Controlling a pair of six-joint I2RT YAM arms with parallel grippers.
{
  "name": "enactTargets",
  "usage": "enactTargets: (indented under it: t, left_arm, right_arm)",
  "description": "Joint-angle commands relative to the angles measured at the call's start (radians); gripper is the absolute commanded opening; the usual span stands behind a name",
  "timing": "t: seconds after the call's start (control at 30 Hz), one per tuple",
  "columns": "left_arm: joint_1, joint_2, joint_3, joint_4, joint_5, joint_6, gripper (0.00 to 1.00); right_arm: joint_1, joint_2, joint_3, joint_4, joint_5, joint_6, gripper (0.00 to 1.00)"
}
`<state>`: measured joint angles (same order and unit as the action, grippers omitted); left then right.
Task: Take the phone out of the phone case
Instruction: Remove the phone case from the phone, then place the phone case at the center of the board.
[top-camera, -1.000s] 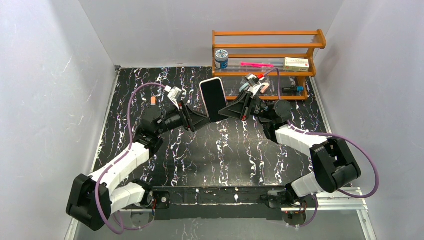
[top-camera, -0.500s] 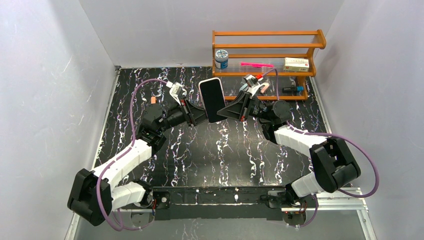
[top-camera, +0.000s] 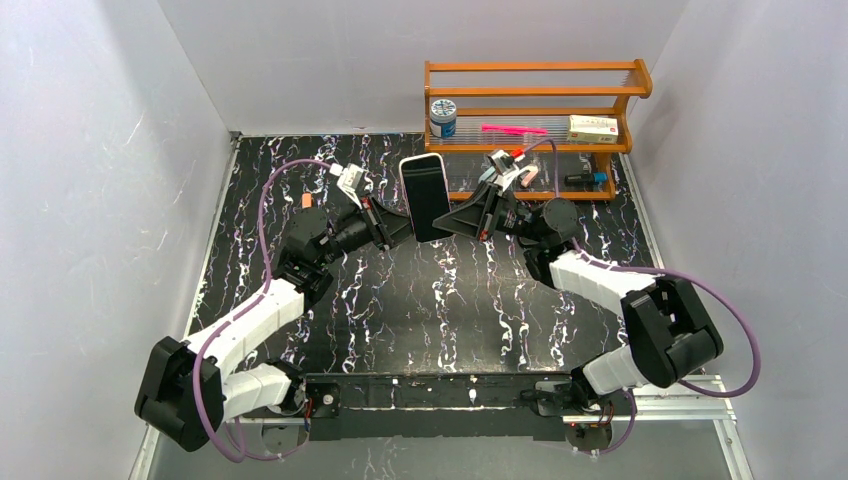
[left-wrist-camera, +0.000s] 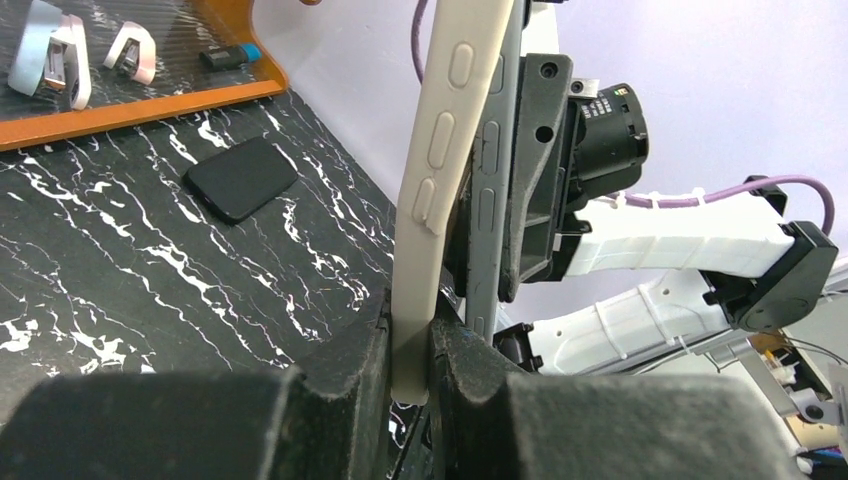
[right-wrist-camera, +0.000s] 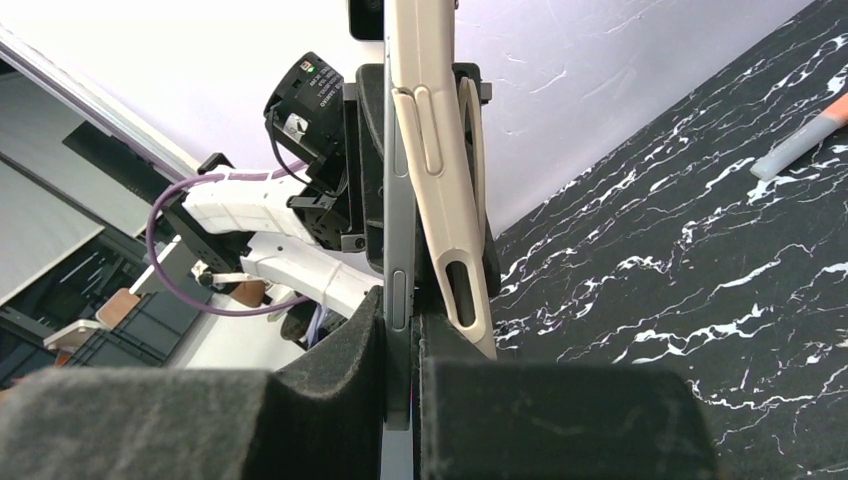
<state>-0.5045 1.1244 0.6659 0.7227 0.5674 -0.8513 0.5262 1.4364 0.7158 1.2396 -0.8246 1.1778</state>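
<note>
The phone (top-camera: 427, 200) is held upright in the air between both arms, above the middle of the table. In the left wrist view the cream phone case (left-wrist-camera: 440, 170) stands edge-on, and my left gripper (left-wrist-camera: 410, 350) is shut on its lower edge. The grey phone (left-wrist-camera: 490, 200) sits just right of the case, a narrow gap between them. From the right wrist view, my right gripper (right-wrist-camera: 400, 350) is shut on the grey phone (right-wrist-camera: 398, 250), while the cream case (right-wrist-camera: 440, 200) splays away from it at the near corner. Seen from above, the left gripper (top-camera: 405, 228) and right gripper (top-camera: 447, 222) meet at the phone's lower end.
A wooden rack (top-camera: 530, 95) stands at the back right with a jar (top-camera: 442, 117), a pink toothbrush (top-camera: 512, 129) and a small box (top-camera: 593, 128). A flat black object (left-wrist-camera: 242, 178) lies on the marbled table near the rack. A small orange item (top-camera: 304, 201) lies at the left.
My left gripper has closed from open onto the case's edge and its arm has shifted slightly. The right gripper has kept its hold on the phone, which barely moved.
</note>
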Motion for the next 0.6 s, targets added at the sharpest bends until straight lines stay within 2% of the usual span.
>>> enactTargets:
  t: [0.0,0.2,0.4,0.47,0.57]
  left_arm:
    - [0.004,-0.027,0.071,0.113,-0.18,-0.014,0.0]
    - [0.006,-0.023,0.1,0.109,-0.268,0.05,0.0]
    - [0.006,0.004,0.134,0.105,-0.281,0.069,0.0]
    - [0.006,-0.007,0.134,0.062,-0.288,0.095,0.0]
    - [0.006,-0.024,0.148,-0.095,-0.324,0.162,0.0]
  right_arm:
    - [0.048,-0.051,-0.032,-0.125,-0.165,-0.113,0.01]
    - [0.063,-0.118,-0.05,-0.33,-0.179,-0.216,0.01]
    - [0.066,-0.144,-0.092,-0.354,-0.182,-0.233,0.01]
    - [0.067,-0.164,-0.103,-0.365,-0.168,-0.246,0.01]
    - [0.065,-0.199,-0.107,-0.452,-0.107,-0.315,0.01]
